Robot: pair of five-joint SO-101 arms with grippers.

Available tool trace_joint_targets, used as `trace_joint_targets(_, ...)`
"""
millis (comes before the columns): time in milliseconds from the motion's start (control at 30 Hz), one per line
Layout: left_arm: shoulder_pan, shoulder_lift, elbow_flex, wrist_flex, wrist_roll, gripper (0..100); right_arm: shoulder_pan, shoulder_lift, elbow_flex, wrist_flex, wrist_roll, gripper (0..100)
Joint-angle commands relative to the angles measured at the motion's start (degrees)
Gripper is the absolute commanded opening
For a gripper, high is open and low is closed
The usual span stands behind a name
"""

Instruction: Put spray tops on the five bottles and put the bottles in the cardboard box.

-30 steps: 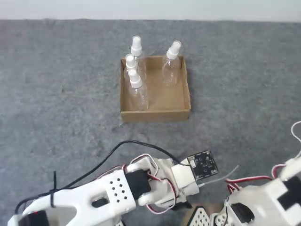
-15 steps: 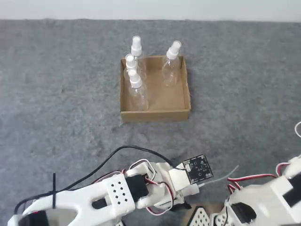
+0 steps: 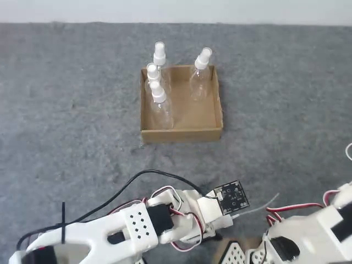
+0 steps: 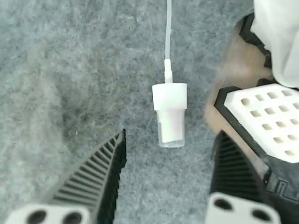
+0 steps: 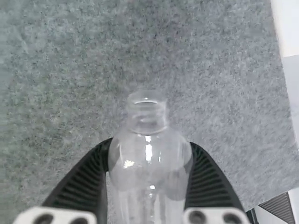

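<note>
High view: grey carpet (image 3: pixel 66 110) is covering the table, and the left arm (image 3: pixel 126 231) and right arm (image 3: pixel 308 236) are lying low along its near edge. Well beyond them the cardboard box (image 3: pixel 181 133) is sitting open, with four capped bottles (image 3: pixel 163 113) standing upright inside it, three crowding one side wall and one in the far opposite corner. Right wrist view: the right gripper (image 5: pixel 150 144) is clamping an uncapped clear bottle (image 5: pixel 147 114) by its shoulders, the open neck pointing away over the carpet. Left wrist view: the left gripper (image 4: pixel 170 136) is hanging with its fingers spread wide on either side of a loose spray top (image 4: pixel 170 112), which is lying on the carpet, touching neither finger, its thin tube (image 4: pixel 168 28) trailing away.
</note>
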Motion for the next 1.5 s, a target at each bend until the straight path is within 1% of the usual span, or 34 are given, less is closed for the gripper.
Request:
trace_joint_targets(0,-0.97,2.64,-3.56,-1.49,0.09,25,0.04,-1.45,-3.69,1.01,-0.26,7.0)
trace_joint_targets(100,-1.67,11.34,-9.01,0.18,0.09,25,-0.04,-1.45,-3.69,1.01,-0.26,7.0)
trace_joint_targets(267,-1.76,27.52,-20.35,5.36,0.26,25,0.22,-1.54,-3.69,1.01,-0.26,7.0)
trace_joint_targets(400,-1.85,33.05,-24.75,7.74,0.35,24,0.4,-1.45,-3.69,1.01,-0.26,6.9)
trace_joint_targets(567,-1.67,33.41,-24.92,7.56,0.0,11,0.4,-1.45,-3.69,1.01,-0.26,6.9)
trace_joint_targets(633,-1.67,33.41,-24.92,7.47,0.0,8,0.31,-1.45,-3.69,1.01,-0.26,6.9)
trace_joint_targets(933,-1.58,33.32,-24.75,7.65,-0.18,5,0.31,-1.45,-3.6,1.01,-0.26,6.9)
trace_joint_targets(1033,-1.58,33.32,-24.92,7.91,-3.34,1,0.4,-1.45,-3.6,1.01,-0.26,6.9)
trace_joint_targets(1133,-1.67,32.0,-25.01,10.64,-4.66,1,0.4,-1.36,-3.6,1.01,-0.18,6.9)
trace_joint_targets(1267,-2.02,26.37,-24.31,15.74,-5.45,1,1.19,-1.36,-3.6,1.01,-0.18,7.0)
trace_joint_targets(1367,-5.71,22.68,-22.37,16.44,-10.46,1,1.27,-1.36,-3.6,1.01,1.67,6.9)
trace_joint_targets(1467,-12.57,19.6,-21.85,20.48,-17.67,1,1.8,-1.36,-3.34,1.01,2.46,6.9)
